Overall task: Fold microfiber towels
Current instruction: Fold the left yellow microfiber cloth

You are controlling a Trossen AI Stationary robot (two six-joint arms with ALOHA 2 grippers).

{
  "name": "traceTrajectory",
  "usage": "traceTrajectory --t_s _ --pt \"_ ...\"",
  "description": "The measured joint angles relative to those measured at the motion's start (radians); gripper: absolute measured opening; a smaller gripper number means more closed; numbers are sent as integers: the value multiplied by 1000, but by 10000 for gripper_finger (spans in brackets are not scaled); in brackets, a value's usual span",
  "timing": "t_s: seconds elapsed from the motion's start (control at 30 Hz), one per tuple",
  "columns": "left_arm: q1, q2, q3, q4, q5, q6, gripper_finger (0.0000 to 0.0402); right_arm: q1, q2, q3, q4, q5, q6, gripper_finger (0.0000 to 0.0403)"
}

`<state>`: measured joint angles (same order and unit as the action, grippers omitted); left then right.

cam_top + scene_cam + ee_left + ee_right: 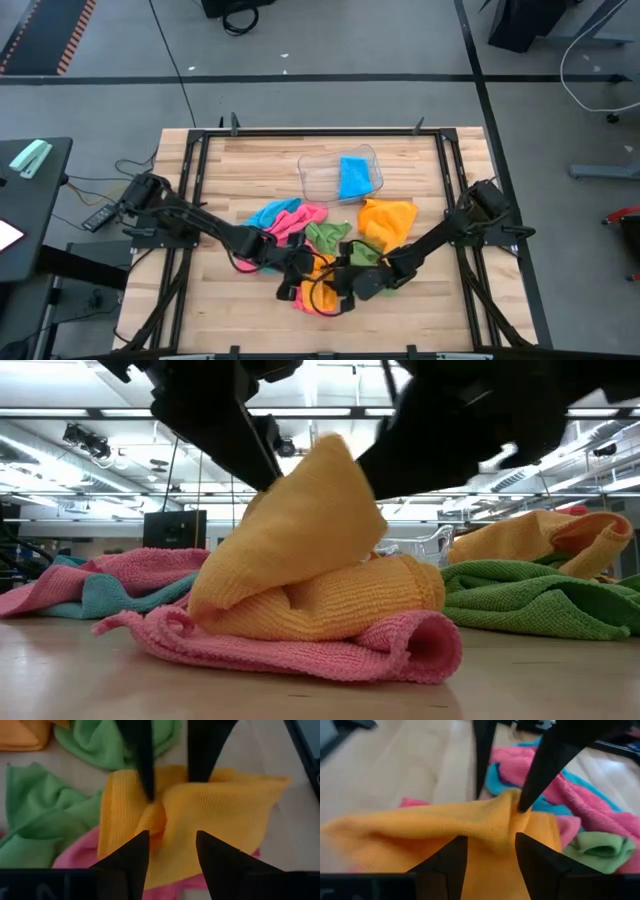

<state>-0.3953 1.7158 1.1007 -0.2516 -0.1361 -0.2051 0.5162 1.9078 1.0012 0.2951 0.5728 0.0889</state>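
Note:
A yellow-orange microfiber towel (322, 282) lies bunched on a pink towel (330, 652) near the table's front middle. Its middle is drawn up into a peak (330, 455). My left gripper (303, 268) comes at it from the left and my right gripper (347, 278) from the right. The two meet tip to tip over the peak, each part open. A green towel (330, 238), an orange towel (388, 222) and a pink and a teal towel (285, 218) lie crumpled behind them. My left gripper is part open at a bunched fold in the middle of the yellow-orange towel (506, 802), slanting down from the table's left. The fold is raised; the towel's lower part rests on the pink towel. My right gripper is part open at the same raised ridge (175, 790), slanting down from the table's right, opposite the left gripper's fingers (481, 775). The cloth spreads slack to both sides below the peak.
A clear plastic tray (315, 180) at the table's far middle holds a blue towel (355, 178). Bare wood shows along the table's near edge and at its left and right sides.

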Motion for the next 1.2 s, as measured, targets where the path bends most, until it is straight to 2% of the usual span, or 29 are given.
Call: traceTrajectory --t_s 0.2,0.33,0.53,0.67,0.77,0.87,0.97,1.07,1.2 --pt "0 19 0 71 2 31 143 -30 3 40 -42 37 21 174" --pt "-6 -1 0 82 -9 37 118 -13 -22 35 -83 149 38 174" --pt "-39 -28 0 104 -191 126 79 8 -45 34 -97 212 37 174" --pt "-39 -15 1 144 -207 147 53 9 -45 34 -141 212 73 174" --pt "-28 -11 -2 133 -205 147 36 9 -45 34 -153 192 98 174" --pt "-14 -1 0 155 -206 159 21 10 -45 43 -171 115 133 174" --pt "0 23 0 200 -185 188 16 11 -45 75 -282 80 214 174" --pt "7 54 0 234 -182 226 23 17 -45 112 -411 48 281 174" --pt "12 75 -1 299 -181 313 48 34 -46 121 -449 -14 321 174"
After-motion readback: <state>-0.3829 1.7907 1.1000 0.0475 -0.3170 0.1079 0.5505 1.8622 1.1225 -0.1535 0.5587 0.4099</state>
